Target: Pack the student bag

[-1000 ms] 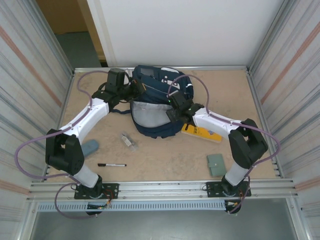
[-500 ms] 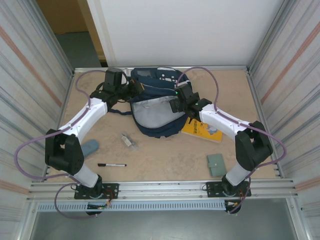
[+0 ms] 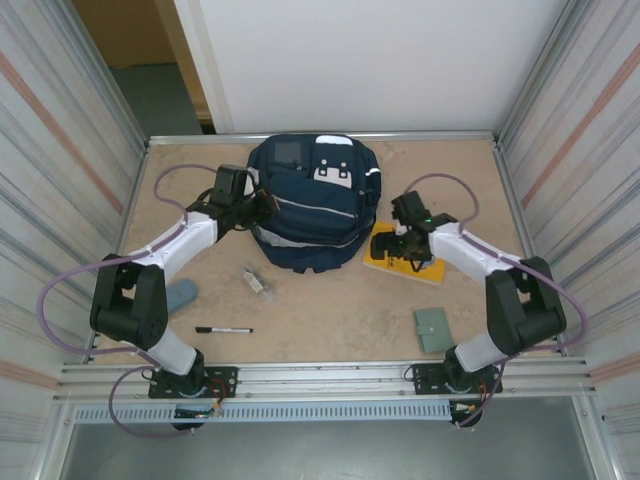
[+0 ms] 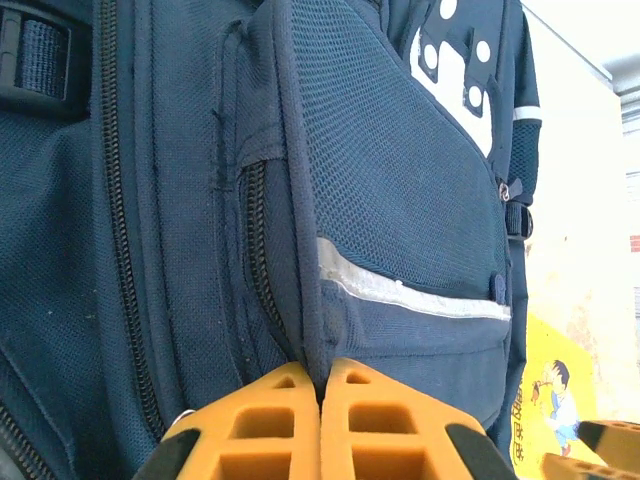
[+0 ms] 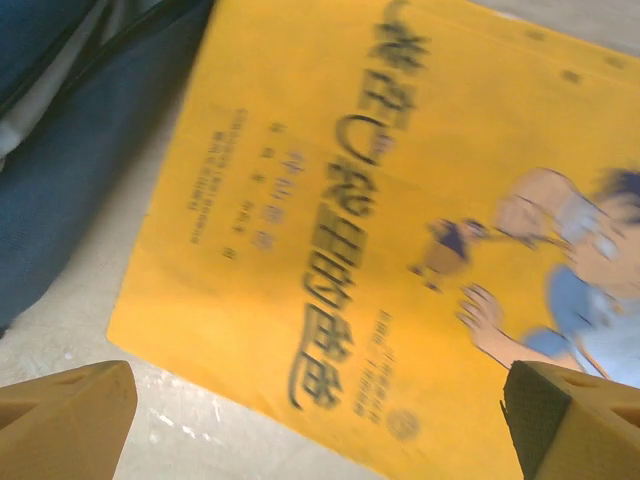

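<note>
The student bag [image 3: 312, 205], navy with grey stripes and a dotted white patch, lies at the back middle of the table with its flap down. My left gripper [image 3: 263, 204] is at the bag's left side. In the left wrist view its orange fingers are shut on a fold of the bag's fabric [image 4: 322, 372]. A yellow book [image 3: 408, 264] with a cartoon cover lies just right of the bag. My right gripper [image 3: 393, 244] hovers over it, open. In the right wrist view the book [image 5: 380, 250] lies flat beneath the wide-apart fingertips [image 5: 65, 420], with the bag's edge [image 5: 60, 150] at the left.
A black pen [image 3: 224, 329] lies near the front left. A teal pouch [image 3: 181, 293] and a small clear item [image 3: 257, 280] sit in front of the bag. A green wallet [image 3: 433, 328] rests at the front right. Metal walls enclose the table.
The bag's raised flap has dropped shut. My right gripper left the bag's opening and swung right and down over the yellow book. The left gripper stays shut on the fabric, slightly lower.
</note>
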You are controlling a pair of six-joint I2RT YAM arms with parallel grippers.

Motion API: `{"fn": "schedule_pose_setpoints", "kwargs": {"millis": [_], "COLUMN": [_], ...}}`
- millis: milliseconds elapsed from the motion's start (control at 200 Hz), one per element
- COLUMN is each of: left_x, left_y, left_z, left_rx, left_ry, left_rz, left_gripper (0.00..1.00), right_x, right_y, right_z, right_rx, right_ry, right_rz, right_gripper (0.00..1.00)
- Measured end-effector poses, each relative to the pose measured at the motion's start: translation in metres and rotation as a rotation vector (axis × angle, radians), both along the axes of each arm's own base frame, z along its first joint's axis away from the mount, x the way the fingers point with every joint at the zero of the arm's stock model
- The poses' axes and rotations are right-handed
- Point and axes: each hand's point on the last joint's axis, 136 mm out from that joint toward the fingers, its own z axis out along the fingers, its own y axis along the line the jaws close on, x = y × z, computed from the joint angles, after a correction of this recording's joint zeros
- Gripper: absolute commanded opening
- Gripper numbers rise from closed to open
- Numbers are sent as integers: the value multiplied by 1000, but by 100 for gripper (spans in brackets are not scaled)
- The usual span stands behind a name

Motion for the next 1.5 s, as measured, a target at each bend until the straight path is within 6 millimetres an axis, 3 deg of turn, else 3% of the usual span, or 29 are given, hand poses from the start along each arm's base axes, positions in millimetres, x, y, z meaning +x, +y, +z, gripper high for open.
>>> {"fn": "schedule_pose_setpoints", "kwargs": {"millis": [115, 190, 296, 401, 486, 551, 712, 817, 937, 1072, 1168, 1328, 1503], "left_x": [-4, -9, -26, -56, -81, -98, -138, -160, -173, -181, -184, -186, -184], "left_y": [-6, -12, -23, -45, -59, -62, -55, -46, -32, -20, -18, -31, -49], "left_z": [-3, -3, 4, 33, 56, 61, 31, 7, -5, -7, -9, -14, -30], "left_rx": [10, 21, 76, 115, 114, 113, 171, 222, 248, 245, 236, 230, 256], "left_ry": [-10, -20, -56, -135, -201, -225, -169, -113, -84, -87, -86, -95, -68], "left_rz": [-32, -55, -106, -201, -261, -284, -314, -319, -296, -268, -261, -306, -370], "left_gripper": [31, 40, 45, 46, 47, 48, 48, 48, 48, 49, 49, 49, 49], "right_x": [1, 0, -5, -3, 14, 34, 86, 100, 89, 79, 59, 20, -8], "right_y": [-17, -24, -30, -28, -24, -21, -16, -6, 7, 17, 23, 39, 67], "right_z": [17, 19, 13, 11, 12, 13, 5, -14, -37, -35, -34, -36, -37], "right_rx": [80, 108, 126, 133, 145, 152, 134, 130, 126, 178, 218, 280, 320], "right_ry": [-10, -2, 35, 48, 37, 17, -28, -13, 32, 19, 30, 76, 98], "right_rz": [-108, -152, -194, -192, -197, -204, -213, -197, -160, -122, -80, 33, 175], "right_gripper": [93, 91, 85, 80, 73, 68, 62, 59, 59, 59, 59, 56, 55]}}
